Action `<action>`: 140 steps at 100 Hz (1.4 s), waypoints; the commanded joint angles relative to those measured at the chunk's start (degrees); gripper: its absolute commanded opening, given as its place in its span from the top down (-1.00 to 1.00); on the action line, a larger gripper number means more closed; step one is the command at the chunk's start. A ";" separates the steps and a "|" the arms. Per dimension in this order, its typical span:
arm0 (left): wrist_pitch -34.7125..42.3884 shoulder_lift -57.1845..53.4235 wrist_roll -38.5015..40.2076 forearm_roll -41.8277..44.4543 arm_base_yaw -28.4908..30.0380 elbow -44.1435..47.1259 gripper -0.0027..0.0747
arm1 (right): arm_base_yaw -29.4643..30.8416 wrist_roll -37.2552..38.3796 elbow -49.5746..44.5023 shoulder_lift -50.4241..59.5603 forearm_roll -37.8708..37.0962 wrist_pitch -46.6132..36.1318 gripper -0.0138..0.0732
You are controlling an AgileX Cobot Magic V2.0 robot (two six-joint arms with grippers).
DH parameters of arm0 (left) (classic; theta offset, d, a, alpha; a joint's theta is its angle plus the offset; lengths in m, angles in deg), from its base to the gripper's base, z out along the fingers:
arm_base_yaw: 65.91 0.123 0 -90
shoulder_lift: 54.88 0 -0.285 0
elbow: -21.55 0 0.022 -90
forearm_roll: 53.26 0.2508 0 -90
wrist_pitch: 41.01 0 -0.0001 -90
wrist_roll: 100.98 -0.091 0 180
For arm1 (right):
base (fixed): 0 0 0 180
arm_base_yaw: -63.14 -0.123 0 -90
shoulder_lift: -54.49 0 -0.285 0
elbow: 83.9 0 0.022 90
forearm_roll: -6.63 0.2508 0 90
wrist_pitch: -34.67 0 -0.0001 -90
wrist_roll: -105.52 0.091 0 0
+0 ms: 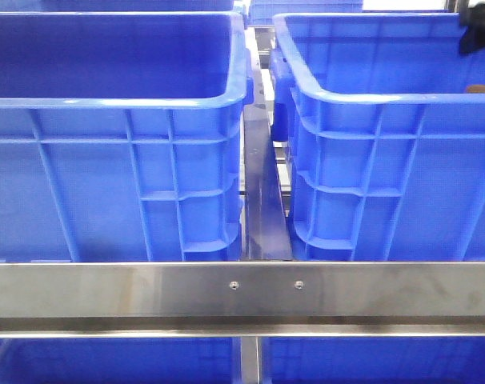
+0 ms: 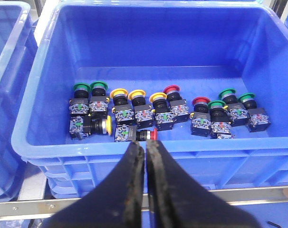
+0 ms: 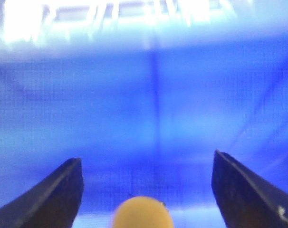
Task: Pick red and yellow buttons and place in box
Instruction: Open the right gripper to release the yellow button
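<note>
While the front view shows two blue crates side by side behind a steel rail, the wrist views give more. The left crate and the right crate stand close together with a narrow gap between them, and one orange-yellow button can be seen in the right one from this angle.

From the left wrist camera, a crate holds a row of push buttons across its floor. Green ones are at the 9 o'clock end and again at the 3 o'clock end. Three yellow buttons stand upright near the middle, and one more yellow one lies on its side toward 8 o'clock. Two red buttons stand just right of the yellow ones, and another red one lies on its side at 6 o'clock, near the front wall. The left gripper hangs over this front wall with its fingers pressed together, holding nothing.

From the right wrist camera, the picture is blurred. The right gripper has its fingers spread wide. A rounded orange-yellow button sits between them at 6 o'clock, touching neither finger. Behind it is only blue crate wall.
</note>
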 commanded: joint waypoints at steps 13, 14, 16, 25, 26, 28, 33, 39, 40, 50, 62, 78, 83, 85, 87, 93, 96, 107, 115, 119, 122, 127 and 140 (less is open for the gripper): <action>4.21 0.53 0.73 -1.38 -0.07 -1.51 0.98 | 0.41 -0.50 -6.42 15.70 3.27 5.68 -0.65; 4.21 0.53 0.73 -1.38 -0.07 -1.51 0.98 | 0.41 -0.50 -7.03 16.15 3.27 6.00 -0.65; 4.21 0.53 0.73 -1.38 -0.07 -1.51 0.98 | 0.41 -0.50 -7.65 17.51 3.27 6.46 -0.65; 4.21 0.53 0.73 -1.38 -0.07 -1.51 0.98 | 0.41 -0.50 -11.87 22.96 3.27 8.05 -0.65; 4.21 0.53 0.73 -1.38 -0.07 -1.51 0.98 | 0.41 -0.50 -12.54 23.86 3.27 8.19 -0.65; 4.21 0.53 0.73 -1.38 -0.07 -1.51 0.98 | 0.41 -0.50 -13.55 25.23 3.27 8.31 -0.65; 4.21 0.53 0.73 -1.38 -0.07 -1.51 0.98 | 0.41 -0.50 -16.00 28.51 3.27 8.44 -0.65; 4.21 0.53 0.73 -1.38 -0.07 -1.51 0.98 | 0.41 -0.50 -18.82 32.32 3.27 8.35 -0.65; 4.21 0.53 0.73 -1.38 -0.07 -1.51 0.98 | 0.41 -0.50 -19.55 33.28 3.27 8.27 -0.65; 4.21 0.53 0.73 -1.38 -0.07 -1.51 0.98 | 0.41 -0.50 -24.50 40.53 3.27 8.23 -0.65; 4.21 0.53 0.73 -1.38 -0.07 -1.51 0.98 | 0.41 -0.50 -30.10 48.71 3.27 8.01 -0.65; 4.21 0.53 0.73 -1.38 -0.07 -1.51 0.98 | 0.41 -0.50 -36.33 58.48 3.27 7.64 -0.65; 4.21 0.53 0.73 -1.38 -0.07 -1.51 0.98 | 0.41 -0.50 -37.79 61.14 3.27 7.64 -0.65; 4.21 0.53 0.73 -1.38 -0.07 -1.51 0.98 | 0.41 -0.50 -38.37 62.20 3.27 7.64 -0.65; 4.21 0.53 0.73 -1.38 -0.07 -1.51 0.98 | 0.41 -0.50 -38.90 62.86 3.27 7.64 -0.65; 4.21 0.53 0.73 -1.38 -0.07 -1.51 0.98 | 0.41 -0.50 -40.22 65.62 3.27 7.64 -0.64; 4.21 0.53 0.73 -1.38 -0.07 -1.51 0.98 | 0.41 -0.50 -40.83 66.65 3.27 7.64 -0.62; 4.21 0.53 0.73 -1.38 -0.07 -1.51 0.98 | 0.41 -0.50 -41.66 69.23 3.27 7.62 -0.36; 4.21 0.53 0.73 -1.38 -0.07 -1.51 0.98 | 0.41 -0.50 -41.71 69.85 3.27 7.62 -0.07; 4.21 0.53 0.73 -1.38 -0.07 -1.51 0.98 | 0.41 -0.50 -41.71 69.85 3.27 7.62 0.12; 4.21 0.53 0.73 -1.38 -0.07 -1.51 0.98 | 0.41 -0.50 -41.71 69.85 3.27 7.62 0.25; 4.21 0.53 0.73 -1.38 -0.07 -1.51 0.98 | 0.41 -0.50 -41.71 69.85 3.27 7.62 0.49; 4.21 0.53 0.73 -1.38 -0.07 -1.51 0.98 | 0.41 -0.50 -41.71 69.85 3.27 7.62 0.83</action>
